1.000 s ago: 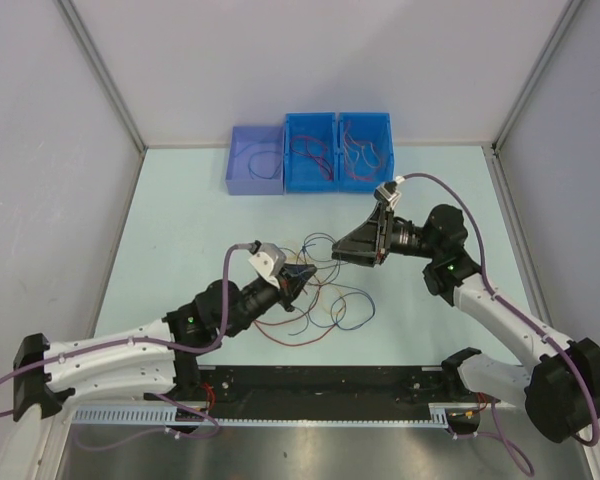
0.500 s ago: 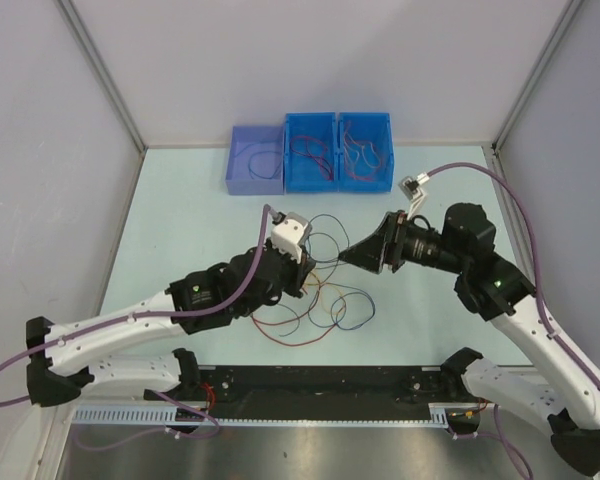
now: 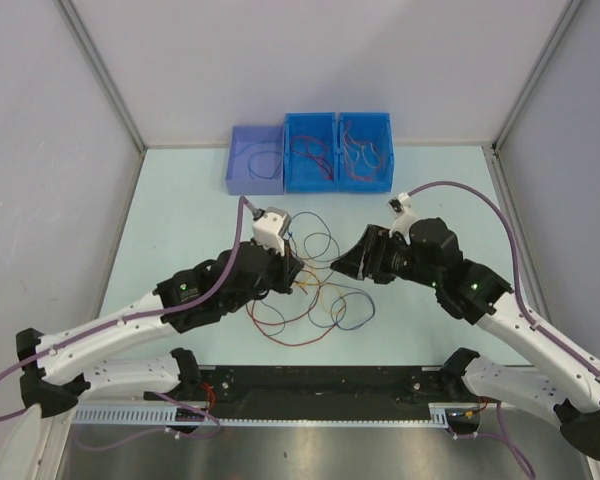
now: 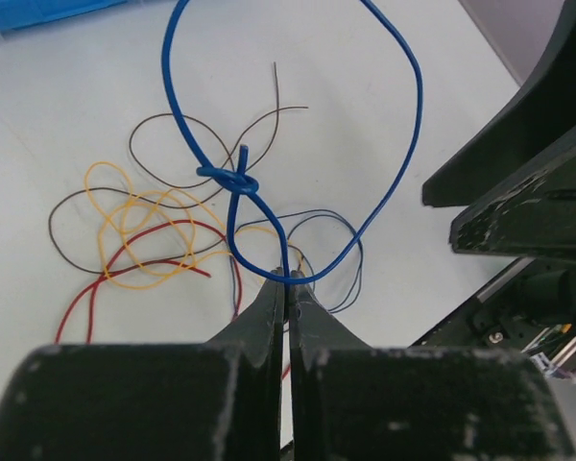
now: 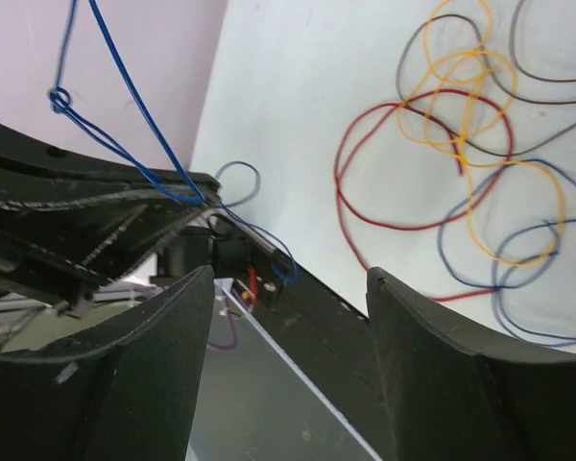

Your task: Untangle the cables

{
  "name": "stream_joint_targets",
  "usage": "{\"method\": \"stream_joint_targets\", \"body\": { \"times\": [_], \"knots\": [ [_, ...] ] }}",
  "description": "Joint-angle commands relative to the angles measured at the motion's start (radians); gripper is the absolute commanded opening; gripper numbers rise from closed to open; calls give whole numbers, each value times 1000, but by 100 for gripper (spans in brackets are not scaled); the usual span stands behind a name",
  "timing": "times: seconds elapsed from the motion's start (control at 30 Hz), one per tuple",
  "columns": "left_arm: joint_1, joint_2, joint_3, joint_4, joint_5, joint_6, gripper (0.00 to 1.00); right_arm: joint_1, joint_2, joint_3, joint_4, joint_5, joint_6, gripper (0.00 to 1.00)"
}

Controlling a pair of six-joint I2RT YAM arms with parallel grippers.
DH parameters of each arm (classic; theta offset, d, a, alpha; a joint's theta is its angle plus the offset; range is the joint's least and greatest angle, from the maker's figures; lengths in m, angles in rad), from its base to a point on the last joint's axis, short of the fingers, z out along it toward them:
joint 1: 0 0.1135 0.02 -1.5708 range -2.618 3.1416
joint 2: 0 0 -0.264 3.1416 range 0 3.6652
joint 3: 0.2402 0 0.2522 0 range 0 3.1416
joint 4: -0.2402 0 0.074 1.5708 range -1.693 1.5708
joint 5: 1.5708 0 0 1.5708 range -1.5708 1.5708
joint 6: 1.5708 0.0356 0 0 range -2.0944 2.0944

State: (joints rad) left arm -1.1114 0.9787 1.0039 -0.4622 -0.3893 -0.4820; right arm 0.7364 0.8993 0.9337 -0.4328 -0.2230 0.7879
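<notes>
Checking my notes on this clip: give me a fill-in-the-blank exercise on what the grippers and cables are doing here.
1. The left gripper is shut on the ___ cable.
2. Just past its fingertips, that cable is tied in a ___.
3. The right gripper is ___ and holds nothing.
4. At the back stand ___ bins in a row.

Missing words: blue; knot; open; three.
</notes>
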Motion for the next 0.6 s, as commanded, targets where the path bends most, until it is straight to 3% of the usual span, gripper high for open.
{"method": "stream_joint_targets", "body": {
  "times": [0.0, 0.27, 0.43, 0.57],
  "knots": [
    [8, -26, -28, 69, 32, -55, 0, 50, -5, -48, 187, 74, 109, 67],
    [12, -35, -37, 102, 46, -89, 0, 190, 30, -72, 381, 195, 126, 64],
    [12, -35, -36, 108, 44, -95, 0, 216, 73, -78, 457, 198, 140, 54],
    [12, -46, -40, 109, 43, -99, 0, 222, 78, -81, 463, 223, 137, 53]
  ]
}}
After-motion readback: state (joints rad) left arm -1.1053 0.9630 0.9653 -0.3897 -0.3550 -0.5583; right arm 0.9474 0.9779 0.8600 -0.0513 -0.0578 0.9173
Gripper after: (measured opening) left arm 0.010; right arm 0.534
